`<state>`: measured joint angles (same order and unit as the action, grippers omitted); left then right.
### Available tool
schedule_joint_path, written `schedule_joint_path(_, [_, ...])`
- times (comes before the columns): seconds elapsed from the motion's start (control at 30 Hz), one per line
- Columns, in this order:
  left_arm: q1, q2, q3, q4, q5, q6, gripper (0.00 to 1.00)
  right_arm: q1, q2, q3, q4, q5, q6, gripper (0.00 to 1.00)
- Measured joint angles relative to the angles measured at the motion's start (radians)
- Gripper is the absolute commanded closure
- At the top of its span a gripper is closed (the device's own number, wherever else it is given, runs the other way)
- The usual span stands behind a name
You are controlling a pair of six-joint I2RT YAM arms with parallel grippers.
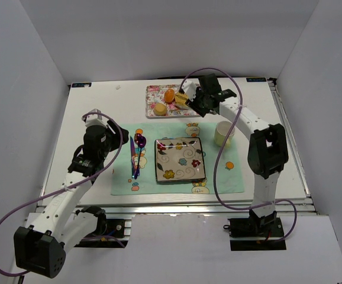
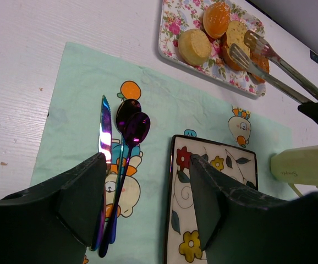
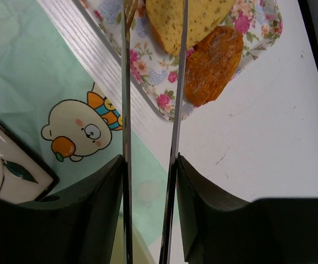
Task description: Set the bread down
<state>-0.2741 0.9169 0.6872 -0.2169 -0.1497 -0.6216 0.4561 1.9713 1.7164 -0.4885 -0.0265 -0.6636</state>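
Several breads lie on a floral tray at the back: an orange bun, a round pale bun and a speckled slice over a brown piece. My right gripper is shut on metal tongs. The tong tips reach over the speckled slice; whether they pinch it I cannot tell. My left gripper is open and empty, above the mat's left edge, beside the cutlery. The flowered square plate holds nothing.
A light green placemat lies under the plate. An iridescent knife and two spoons lie on it left of the plate. A pale green cup stands right of the plate, under the right arm.
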Motion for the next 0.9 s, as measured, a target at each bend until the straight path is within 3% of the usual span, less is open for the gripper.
schedule_joint_path(0.37, [0.000,0.000,-0.007,0.000,0.000,0.000,0.29,0.004,0.048,-0.013,0.022,0.065,-0.017,0.56])
schedule_joint_path(0.5, [0.000,0.000,-0.007,0.000,-0.001,0.000,0.29,0.011,0.048,-0.031,0.045,0.096,-0.026,0.71])
schedule_joint_path(0.6, [0.000,-0.001,-0.007,0.000,-0.001,0.000,0.29,0.017,0.050,-0.043,0.049,0.117,-0.030,0.90])
schedule_joint_path(0.73, [0.000,-0.006,-0.007,0.000,-0.001,0.000,0.29,0.018,0.047,-0.046,0.051,0.125,-0.024,1.00])
schedule_joint_path(0.9, [0.000,-0.012,-0.007,0.000,-0.002,-0.002,0.29,0.016,-0.034,-0.110,0.032,0.084,-0.006,1.00])
